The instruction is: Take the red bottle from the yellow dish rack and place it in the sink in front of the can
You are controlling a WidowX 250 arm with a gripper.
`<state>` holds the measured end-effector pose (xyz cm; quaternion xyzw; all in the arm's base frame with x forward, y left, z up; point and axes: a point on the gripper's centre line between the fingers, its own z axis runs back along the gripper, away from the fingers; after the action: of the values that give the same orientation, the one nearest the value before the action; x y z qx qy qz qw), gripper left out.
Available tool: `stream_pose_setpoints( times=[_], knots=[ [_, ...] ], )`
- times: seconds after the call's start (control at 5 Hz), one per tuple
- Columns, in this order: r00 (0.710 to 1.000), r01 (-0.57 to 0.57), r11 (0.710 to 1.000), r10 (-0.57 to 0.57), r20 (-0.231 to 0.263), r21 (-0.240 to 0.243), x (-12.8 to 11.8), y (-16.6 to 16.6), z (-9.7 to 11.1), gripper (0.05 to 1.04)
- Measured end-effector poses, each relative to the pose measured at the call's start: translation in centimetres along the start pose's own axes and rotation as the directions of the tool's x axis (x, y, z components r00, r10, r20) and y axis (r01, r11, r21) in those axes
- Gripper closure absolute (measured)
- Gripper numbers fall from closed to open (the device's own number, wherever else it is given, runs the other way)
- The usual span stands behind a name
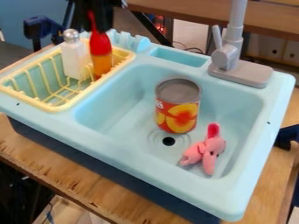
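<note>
At the upper left, the black gripper (pixel 93 16) hangs over the yellow rack, shut on the narrow neck of a red bottle (pixel 100 43). The bottle has an orange lower part, leans slightly, and its base is down inside the rack (pixel 69 104). Just left of it stands a white shaker (pixel 74 59) with a silvery top. An orange and red can (pixel 177 107) stands upright in the light blue sink basin, behind the drain. A pink plush toy (pixel 205 151) lies in the basin, at the can's front right.
The basin's light blue rim (pixel 181 199) surrounds the sink, and a grey faucet (pixel 227 57) rises at its back right. A small recessed tray (pixel 180 57) is set into the back rim. The sink unit rests on a wooden table (pixel 70 177).
</note>
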<state>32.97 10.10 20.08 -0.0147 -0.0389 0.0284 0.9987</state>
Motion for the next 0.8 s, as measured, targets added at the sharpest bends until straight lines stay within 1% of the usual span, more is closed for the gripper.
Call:
stream_pose_setpoints(
  times=[0.2,0.4,0.6,0.8],
  knots=[
    [0.996,-0.053,0.998,0.049,0.072,0.046,-2.2,-0.4,3.4,0.741],
    [0.994,-0.007,0.997,0.000,0.108,0.072,-3.6,-2.9,5.0,0.741],
    [0.995,0.054,0.997,-0.059,0.076,0.060,-4.4,-4.8,4.1,0.741],
    [0.989,0.131,0.991,-0.133,0.061,0.038,-4.4,-7.7,3.4,0.741]
  ],
)
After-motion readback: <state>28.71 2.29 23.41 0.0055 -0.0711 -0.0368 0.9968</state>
